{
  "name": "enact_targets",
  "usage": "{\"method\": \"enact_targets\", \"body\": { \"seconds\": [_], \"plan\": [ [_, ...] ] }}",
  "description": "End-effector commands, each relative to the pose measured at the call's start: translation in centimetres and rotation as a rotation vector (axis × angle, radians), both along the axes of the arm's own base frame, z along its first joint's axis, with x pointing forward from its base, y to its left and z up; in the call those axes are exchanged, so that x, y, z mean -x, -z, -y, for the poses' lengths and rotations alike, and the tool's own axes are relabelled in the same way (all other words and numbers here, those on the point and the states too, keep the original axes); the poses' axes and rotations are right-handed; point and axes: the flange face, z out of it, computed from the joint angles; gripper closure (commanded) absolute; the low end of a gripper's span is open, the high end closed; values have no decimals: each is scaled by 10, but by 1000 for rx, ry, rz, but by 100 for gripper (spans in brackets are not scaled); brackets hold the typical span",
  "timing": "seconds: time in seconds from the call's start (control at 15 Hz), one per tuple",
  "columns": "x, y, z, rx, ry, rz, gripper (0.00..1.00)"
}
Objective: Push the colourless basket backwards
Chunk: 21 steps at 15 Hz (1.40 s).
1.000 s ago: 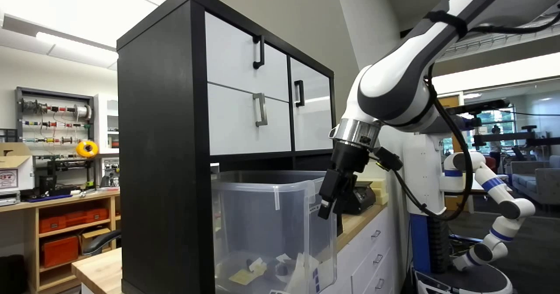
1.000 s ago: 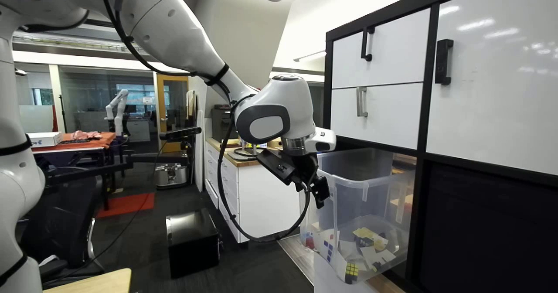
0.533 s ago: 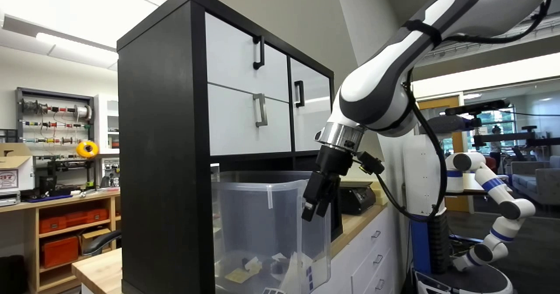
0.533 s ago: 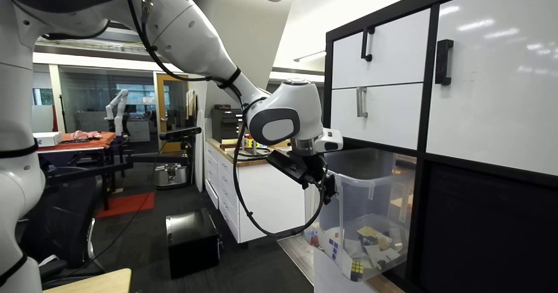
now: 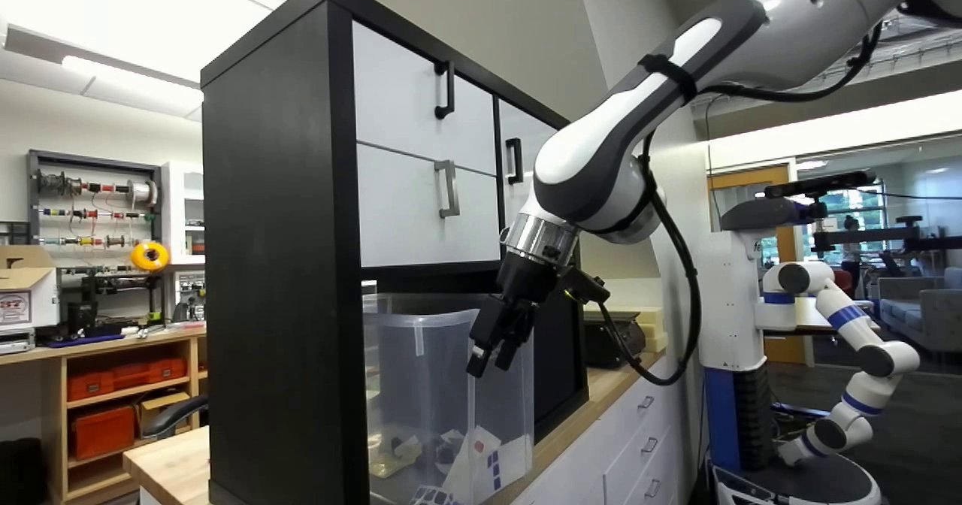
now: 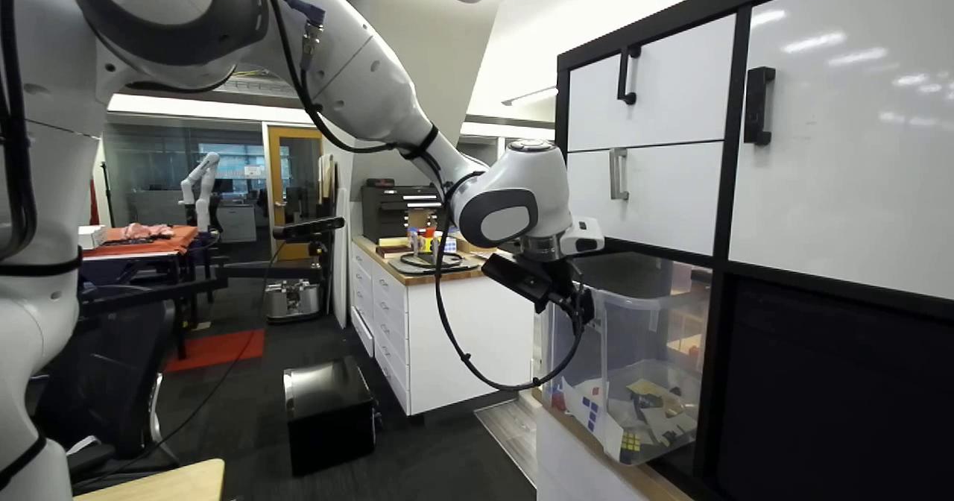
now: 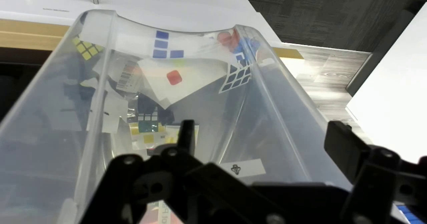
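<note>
My jaws stand well apart at the front of the basket; whether they touch it I can't tell. Just now it has slid deeper into the cabinet, baring more of the bench along its front edge, so I judge the push is working, perhaps unfinished. In an exterior view the cabinet's side hides the basket's inner end; my own jaws cover some contents.
</note>
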Motion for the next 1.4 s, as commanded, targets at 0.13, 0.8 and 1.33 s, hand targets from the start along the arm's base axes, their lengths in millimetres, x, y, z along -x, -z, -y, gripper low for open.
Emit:
{"method": "enact_targets", "body": {
  "seconds": [0.13,0.8,1.33],
  "plan": [
    [-44,-15,3,5,-12,66,0],
    [-36,-10,12,6,52,-36,0],
    [4,-28,8,59,164,-227,0]
  ]
}}
